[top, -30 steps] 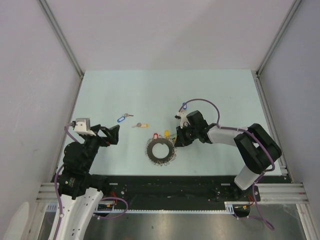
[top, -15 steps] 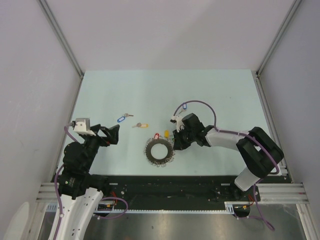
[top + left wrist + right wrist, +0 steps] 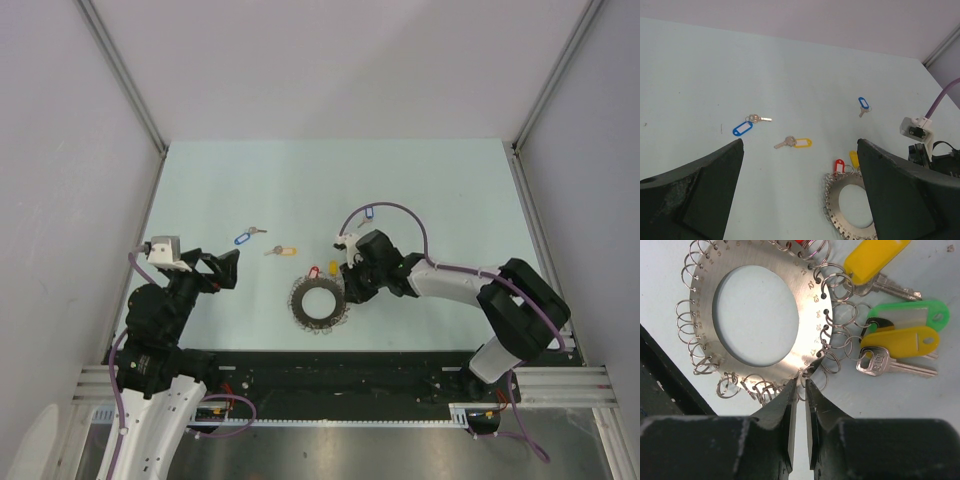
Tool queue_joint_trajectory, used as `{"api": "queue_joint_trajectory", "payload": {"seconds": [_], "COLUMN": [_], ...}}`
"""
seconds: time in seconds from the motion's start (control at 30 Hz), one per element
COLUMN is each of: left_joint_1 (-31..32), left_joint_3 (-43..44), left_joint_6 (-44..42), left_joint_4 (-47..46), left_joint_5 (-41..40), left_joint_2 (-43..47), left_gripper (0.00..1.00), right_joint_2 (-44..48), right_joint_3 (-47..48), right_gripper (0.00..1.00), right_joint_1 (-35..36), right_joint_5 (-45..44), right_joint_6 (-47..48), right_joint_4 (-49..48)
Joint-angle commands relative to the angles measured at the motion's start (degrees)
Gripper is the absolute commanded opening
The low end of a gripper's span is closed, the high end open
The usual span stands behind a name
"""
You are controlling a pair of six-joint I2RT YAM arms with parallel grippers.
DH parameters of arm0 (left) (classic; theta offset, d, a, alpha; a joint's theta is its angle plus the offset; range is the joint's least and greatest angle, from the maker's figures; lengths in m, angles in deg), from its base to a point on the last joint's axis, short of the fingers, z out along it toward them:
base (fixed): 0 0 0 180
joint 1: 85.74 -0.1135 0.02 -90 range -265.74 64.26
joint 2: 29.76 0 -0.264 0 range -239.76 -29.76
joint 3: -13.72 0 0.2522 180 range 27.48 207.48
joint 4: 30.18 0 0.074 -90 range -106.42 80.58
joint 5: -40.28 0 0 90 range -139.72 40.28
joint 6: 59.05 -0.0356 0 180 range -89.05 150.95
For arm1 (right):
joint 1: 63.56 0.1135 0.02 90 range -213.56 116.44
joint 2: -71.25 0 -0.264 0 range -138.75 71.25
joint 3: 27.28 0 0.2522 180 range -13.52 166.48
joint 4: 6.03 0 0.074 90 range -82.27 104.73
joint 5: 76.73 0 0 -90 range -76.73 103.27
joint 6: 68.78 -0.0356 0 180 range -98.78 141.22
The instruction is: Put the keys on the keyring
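Top external view: the pale green table [image 3: 440,200] fills the middle, with the right arm [image 3: 455,283] stretched leftward across it and the left arm [image 3: 160,310] folded up at the near left. The left gripper [image 3: 228,270] hangs over the table's left side, well apart from the ring. Its 2 fingers are spread wide with nothing between them, as the left wrist view also shows. The keyring [image 3: 810,305] lies flat toward the near middle of the table. Seen close in the right wrist view, it is a metal disc with a round open centre, stamped numbers and small wire loops [image 3: 695,270] all round its rim. The right gripper [image 3: 800,385] sits at the ring's right edge, its fingers closed to a thin slit with the tips at the rim among the loops; whether they pinch a loop cannot be told. Just beside the rim lie a top yellow-tagged key [image 3: 872,262], a green tag [image 3: 910,315] and a lower yellow-tagged key [image 3: 897,347], their small rings tangled with the disc's loops. A red tag [image 3: 839,165] touches the ring's far edge. Apart from the ring lie 3 loose keys: a left blue-tagged key [image 3: 743,128], a loose yellow-tagged key [image 3: 796,143] and a far blue-tagged key [image 3: 863,104].
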Motion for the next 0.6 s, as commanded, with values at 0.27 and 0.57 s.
{"api": "queue_joint_trajectory", "payload": {"seconds": [0.27,0.57], "left_joint_1": [-0.3,-0.3], "left_joint_3": [1.5,1.5], "left_joint_6": [0.3,0.3], "left_joint_4": [-1.3,-1.3], "left_joint_5": [1.3,1.6], "left_joint_2": [0.1,0.0], "left_gripper": [1.00,1.00], "right_joint_2": [5.0,5.1], "right_joint_3": [2.0,2.1], "right_gripper": [0.29,0.29], "right_joint_1": [0.4,1.7], "right_joint_5": [-8.3,-9.7], "right_joint_6": [3.0,11.5], "right_joint_4": [2.9,5.1]}}
